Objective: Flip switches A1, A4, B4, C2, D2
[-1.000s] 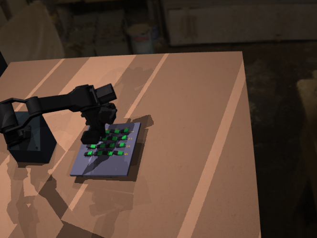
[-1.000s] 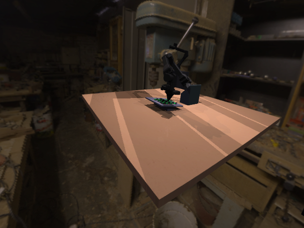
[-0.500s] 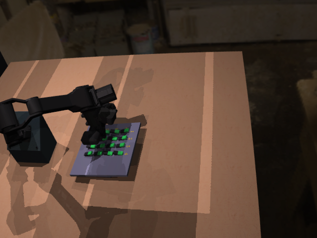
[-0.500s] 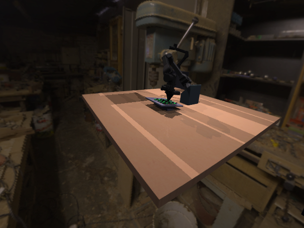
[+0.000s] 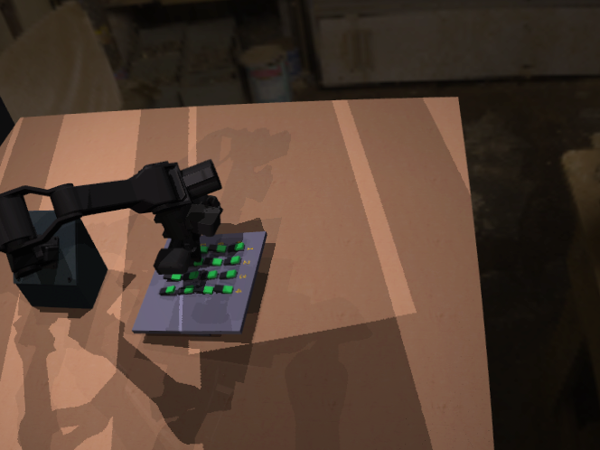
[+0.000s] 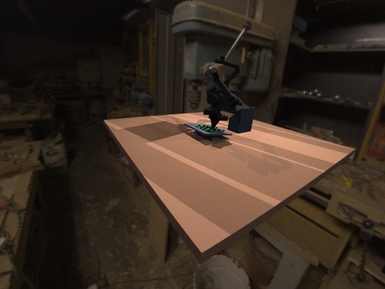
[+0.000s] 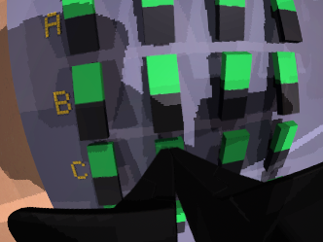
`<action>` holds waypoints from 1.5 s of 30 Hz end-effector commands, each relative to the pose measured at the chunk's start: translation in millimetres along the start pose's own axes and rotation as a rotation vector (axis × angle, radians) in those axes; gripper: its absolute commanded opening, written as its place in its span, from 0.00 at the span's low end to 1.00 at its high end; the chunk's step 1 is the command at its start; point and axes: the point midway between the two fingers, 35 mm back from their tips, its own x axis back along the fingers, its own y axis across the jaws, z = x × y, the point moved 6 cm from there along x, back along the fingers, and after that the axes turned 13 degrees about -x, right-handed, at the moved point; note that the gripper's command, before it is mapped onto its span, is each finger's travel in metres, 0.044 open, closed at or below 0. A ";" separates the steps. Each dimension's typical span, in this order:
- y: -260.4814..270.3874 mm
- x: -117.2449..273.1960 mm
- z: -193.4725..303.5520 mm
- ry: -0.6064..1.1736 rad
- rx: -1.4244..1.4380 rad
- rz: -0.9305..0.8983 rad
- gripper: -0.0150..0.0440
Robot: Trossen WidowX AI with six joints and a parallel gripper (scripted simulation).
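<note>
Wrist: shut gripper (image 7: pixel 176 179) hides C2 switch (image 7: pixel 170 145), w/ panel (image 7: pixel 127 36) beneath.

A switch panel (image 5: pixel 200 314) lies on a wooden table (image 5: pixel 350 269), just in front of the arm's base (image 5: pixel 60 264). The closed gripper (image 7: pixel 172 160) hangs above the panel's near rows, column 2.

Panel (image 7: pixel 127 43): slate-blue face, yellow row letters and column numbers. Switches (image 7: pixel 162 82): each half bright green, half black. Gripper (image 7: pixel 174 194): plain black, as is the arm (image 5: pixel 109 194). Table (image 5: pixel 320 210): tan brown with paler stripes. Base (image 6: pixel 242 119): dark blue-grey.
</note>
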 end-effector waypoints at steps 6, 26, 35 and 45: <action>-0.2 -1.5 0.0 -0.002 0.004 0.003 0.25; -7.7 62.0 37.0 -0.025 0.006 -0.005 0.25; -9.1 26.4 40.0 0.000 0.006 0.002 0.25; -9.2 15.7 39.8 -0.001 0.006 0.003 0.25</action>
